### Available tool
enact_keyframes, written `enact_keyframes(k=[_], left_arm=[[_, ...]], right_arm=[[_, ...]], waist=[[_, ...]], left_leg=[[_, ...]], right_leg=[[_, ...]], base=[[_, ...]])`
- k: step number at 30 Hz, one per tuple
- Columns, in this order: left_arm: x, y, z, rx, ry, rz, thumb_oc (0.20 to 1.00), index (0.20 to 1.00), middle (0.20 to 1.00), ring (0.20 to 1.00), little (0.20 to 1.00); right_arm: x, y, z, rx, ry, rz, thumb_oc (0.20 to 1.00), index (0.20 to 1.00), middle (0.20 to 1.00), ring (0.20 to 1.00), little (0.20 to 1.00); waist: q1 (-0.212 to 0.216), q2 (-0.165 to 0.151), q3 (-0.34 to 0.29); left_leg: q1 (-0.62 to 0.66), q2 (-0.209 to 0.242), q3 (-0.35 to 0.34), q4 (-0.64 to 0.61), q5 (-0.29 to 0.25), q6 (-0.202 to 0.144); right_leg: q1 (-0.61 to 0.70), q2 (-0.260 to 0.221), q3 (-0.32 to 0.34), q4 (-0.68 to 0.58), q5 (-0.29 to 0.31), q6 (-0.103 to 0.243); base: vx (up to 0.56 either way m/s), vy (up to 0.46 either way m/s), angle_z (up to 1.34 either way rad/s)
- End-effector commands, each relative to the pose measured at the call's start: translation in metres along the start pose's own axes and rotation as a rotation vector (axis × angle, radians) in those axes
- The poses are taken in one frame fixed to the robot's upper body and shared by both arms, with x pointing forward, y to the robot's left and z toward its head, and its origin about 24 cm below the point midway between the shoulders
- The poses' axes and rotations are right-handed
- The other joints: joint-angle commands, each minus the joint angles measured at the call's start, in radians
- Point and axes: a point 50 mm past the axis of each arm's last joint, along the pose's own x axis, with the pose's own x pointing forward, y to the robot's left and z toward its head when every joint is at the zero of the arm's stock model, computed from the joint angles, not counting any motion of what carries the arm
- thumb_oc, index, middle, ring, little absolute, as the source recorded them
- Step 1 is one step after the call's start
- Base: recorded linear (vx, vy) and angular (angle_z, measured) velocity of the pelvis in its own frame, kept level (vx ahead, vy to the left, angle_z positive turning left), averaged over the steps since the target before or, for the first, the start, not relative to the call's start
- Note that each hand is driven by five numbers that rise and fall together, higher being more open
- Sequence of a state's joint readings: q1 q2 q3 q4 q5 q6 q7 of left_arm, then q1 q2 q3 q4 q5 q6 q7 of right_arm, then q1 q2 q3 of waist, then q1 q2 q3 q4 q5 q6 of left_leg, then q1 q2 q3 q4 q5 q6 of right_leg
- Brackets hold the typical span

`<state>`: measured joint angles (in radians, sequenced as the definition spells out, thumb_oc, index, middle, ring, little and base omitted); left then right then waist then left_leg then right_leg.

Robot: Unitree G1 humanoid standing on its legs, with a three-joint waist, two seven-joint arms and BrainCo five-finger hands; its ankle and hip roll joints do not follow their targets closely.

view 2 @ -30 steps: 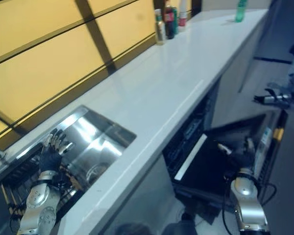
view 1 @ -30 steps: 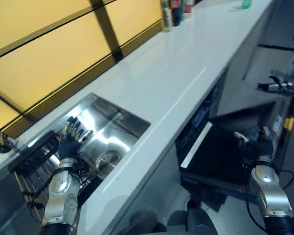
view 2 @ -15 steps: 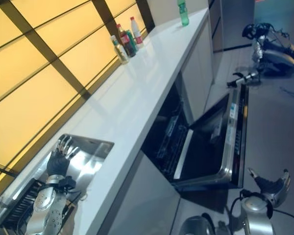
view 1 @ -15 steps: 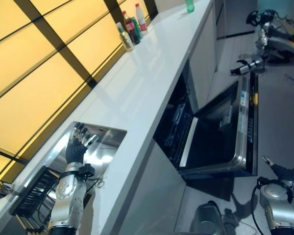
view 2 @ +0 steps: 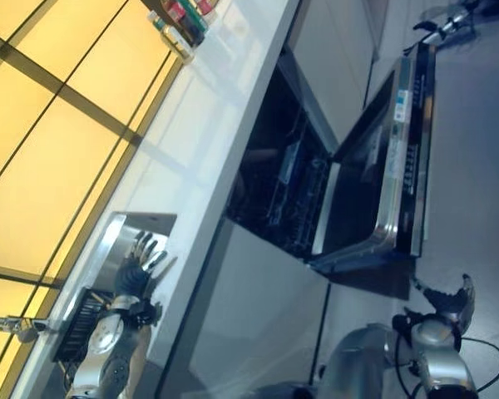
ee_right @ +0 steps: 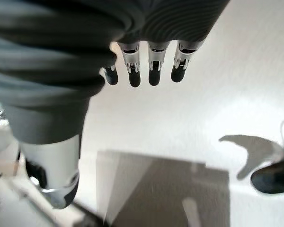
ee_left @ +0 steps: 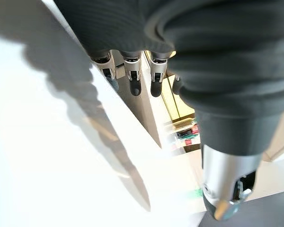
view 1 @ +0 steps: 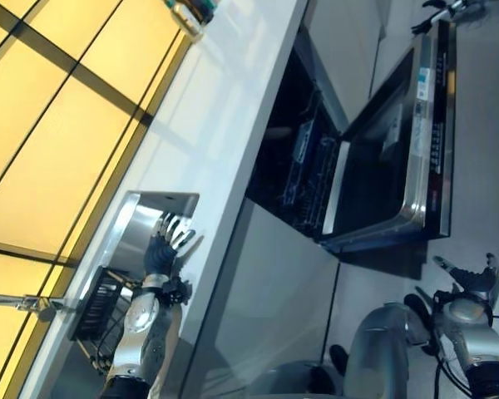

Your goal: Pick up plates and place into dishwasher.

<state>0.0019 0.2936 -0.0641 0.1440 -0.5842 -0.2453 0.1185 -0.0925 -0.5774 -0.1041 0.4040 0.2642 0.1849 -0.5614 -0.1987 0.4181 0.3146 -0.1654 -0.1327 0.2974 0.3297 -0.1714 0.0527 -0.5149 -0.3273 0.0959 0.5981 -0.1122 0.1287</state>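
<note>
No plate can be seen. My left hand (view 1: 162,249) hovers at the front rim of the steel sink (view 1: 133,229), above the white counter (view 1: 224,108), with its fingers (ee_left: 132,80) straight and spread and nothing in them. My right hand (view 1: 472,283) hangs low over the grey floor, right of the dishwasher, open and holding nothing; its fingers (ee_right: 154,71) are straight. The dishwasher (view 1: 303,166) stands open under the counter, its door (view 1: 391,150) swung down and its dark racks partly visible.
A black dish rack (view 1: 96,301) sits beside the sink, on the side away from the dishwasher. Several bottles (view 2: 179,21) stand at the counter's far end against the yellow panelled wall. A grey device (view 1: 449,7) lies on the floor beyond the dishwasher door.
The camera has swung, so the whole scene has shifted. My left hand has come down a little at the sink's front rim. My right hand has dropped from the dishwasher door toward the floor.
</note>
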Motion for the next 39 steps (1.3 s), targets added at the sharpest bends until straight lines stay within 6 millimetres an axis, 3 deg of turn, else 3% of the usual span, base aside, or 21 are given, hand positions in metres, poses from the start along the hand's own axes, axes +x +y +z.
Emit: enact_keyframes(k=[1,4,8,20,25,32,39], left_arm=[[0.016,0.010,0.037,-0.007,-0.150,0.036,1.000,1.000,1.000,1.000,1.000],[0.022,0.006,0.047,0.002,-0.177,0.020,1.000,1.000,1.000,1.000,1.000],[0.022,0.005,0.052,-0.002,-0.187,0.001,1.000,1.000,1.000,1.000,1.000],[0.025,0.007,0.068,-0.006,-0.219,-0.046,1.000,1.000,1.000,1.000,1.000],[0.027,0.012,0.072,-0.021,-0.233,-0.034,1.000,1.000,1.000,1.000,1.000],[0.027,0.017,0.071,-0.034,-0.223,-0.018,1.000,1.000,1.000,1.000,1.000],[0.030,0.022,0.071,-0.014,-0.220,0.016,1.000,1.000,1.000,1.000,1.000]], right_arm=[[0.019,0.010,0.065,0.169,-0.141,0.043,1.000,1.000,1.000,1.000,1.000],[0.027,0.013,0.111,0.256,-0.202,0.080,1.000,1.000,1.000,1.000,1.000],[0.027,0.023,0.149,0.294,-0.284,0.148,1.000,1.000,1.000,1.000,1.000],[-0.021,0.052,0.239,0.270,-0.664,0.462,1.000,1.000,1.000,1.000,1.000],[-0.043,0.066,0.255,0.210,-0.771,0.566,1.000,1.000,1.000,1.000,1.000],[-0.065,0.082,0.257,0.092,-0.863,0.691,1.000,1.000,1.000,1.000,1.000],[-0.082,0.091,0.245,0.040,-0.931,0.813,1.000,1.000,1.000,1.000,1.000]], waist=[[0.040,0.030,0.050],[0.058,0.052,0.076],[0.080,0.065,0.091],[0.118,0.050,0.131],[0.131,0.031,0.131],[0.157,-0.023,0.102],[0.189,-0.128,0.045]], left_leg=[[-0.123,-0.033,0.003,0.160,-0.104,0.016],[-0.172,-0.037,-0.006,0.182,-0.098,0.003],[-0.206,-0.040,-0.019,0.204,-0.100,-0.006],[-0.262,-0.033,-0.057,0.190,-0.065,-0.013],[-0.243,-0.027,-0.079,0.163,-0.050,-0.016],[-0.192,-0.017,-0.120,0.121,-0.035,-0.015],[-0.118,0.005,-0.154,0.066,-0.024,-0.015]], right_leg=[[0.037,-0.077,0.025,-0.255,0.170,-0.010],[-0.002,-0.083,0.024,-0.225,0.153,-0.014],[-0.034,-0.081,0.023,-0.185,0.133,-0.021],[-0.091,-0.050,0.005,-0.168,0.111,-0.023],[-0.064,-0.039,-0.018,-0.192,0.110,-0.022],[0.010,-0.024,-0.058,-0.240,0.112,-0.026],[0.131,0.006,-0.113,-0.320,0.124,-0.026]], base=[[-0.16,-0.094,0.11],[-0.11,-0.107,0.24],[-0.03,-0.090,0.23],[-0.04,-0.095,0.02],[-0.01,-0.034,0.00],[0.02,-0.007,0.11],[0.04,-0.024,0.24]])
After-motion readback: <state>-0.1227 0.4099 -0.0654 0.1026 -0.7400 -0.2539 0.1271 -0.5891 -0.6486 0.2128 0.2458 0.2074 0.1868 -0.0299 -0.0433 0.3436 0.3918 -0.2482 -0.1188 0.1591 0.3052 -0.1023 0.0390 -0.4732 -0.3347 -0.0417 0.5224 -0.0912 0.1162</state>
